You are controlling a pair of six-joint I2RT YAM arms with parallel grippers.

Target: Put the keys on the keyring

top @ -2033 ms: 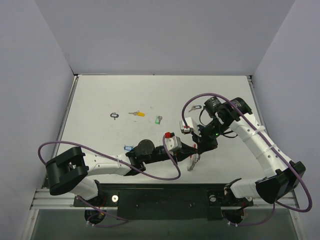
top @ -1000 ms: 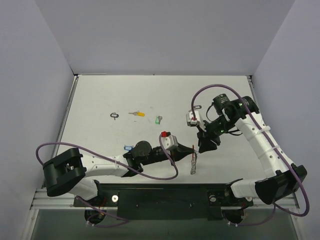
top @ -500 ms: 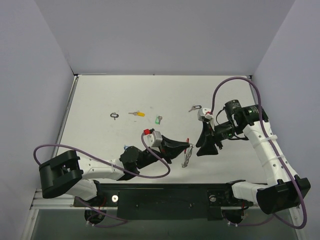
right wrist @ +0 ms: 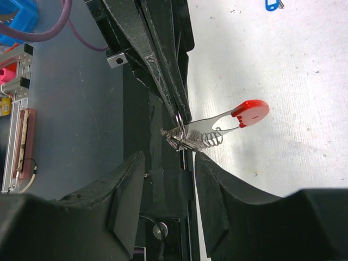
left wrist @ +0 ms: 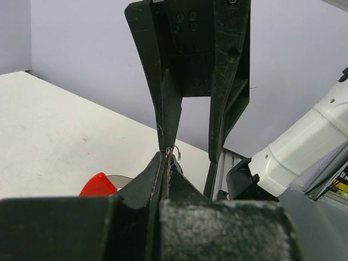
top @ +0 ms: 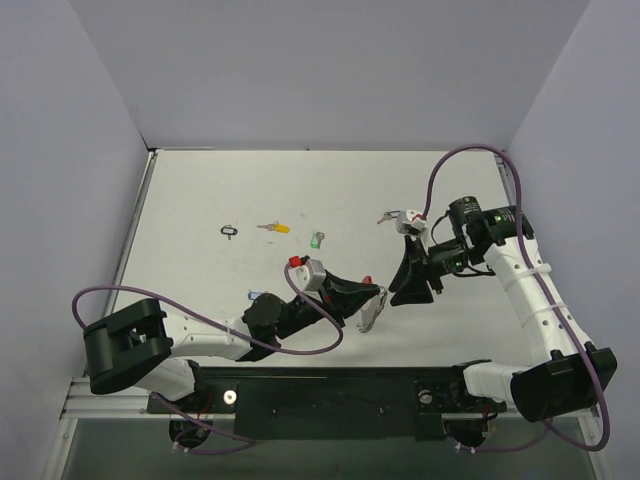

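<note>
Top external: left gripper (top: 378,291) is clenched on the keyring (top: 369,312) and holds it off the table (top: 200,190). Red tag (top: 367,281) sits at the grip, silver loops hang toward 6 o'clock. Right gripper (top: 408,294) is just beside it at 3 o'clock, pointing at the ring. Loose keys lie on the table:
- blue-tagged key (top: 256,296) at 9 o'clock of the left gripper
- green-tagged key (top: 317,240), yellow-tagged key (top: 273,228) and black-tagged key (top: 230,231) out toward 10 o'clock
- second black-tagged key (top: 388,216) at 12 o'clock

Left wrist: own jaws are pinched tight on a thin silver wire of the ring, red tag at 8 o'clock. The right gripper's fingers (left wrist: 163,81) drop in from 12 o'clock. One tip meets the wire at the pinch point, the other stands apart.

Right wrist: own jaws are apart with nothing between them and no key in them. The coil of silver loops (right wrist: 196,137) sits just above the gap, with the red tag out at 2 o'clock. Can't tell whether any key is already on the loops.

Read: step in hand looks like ring presentation, with the left holding and the right probing the ring empty-handed. The next move likely calls for the right to close at the ring held by the left. It has to line its jaws up with the ring while the left holds steady. The wire is thin, so alignment tolerance is tight.
</note>
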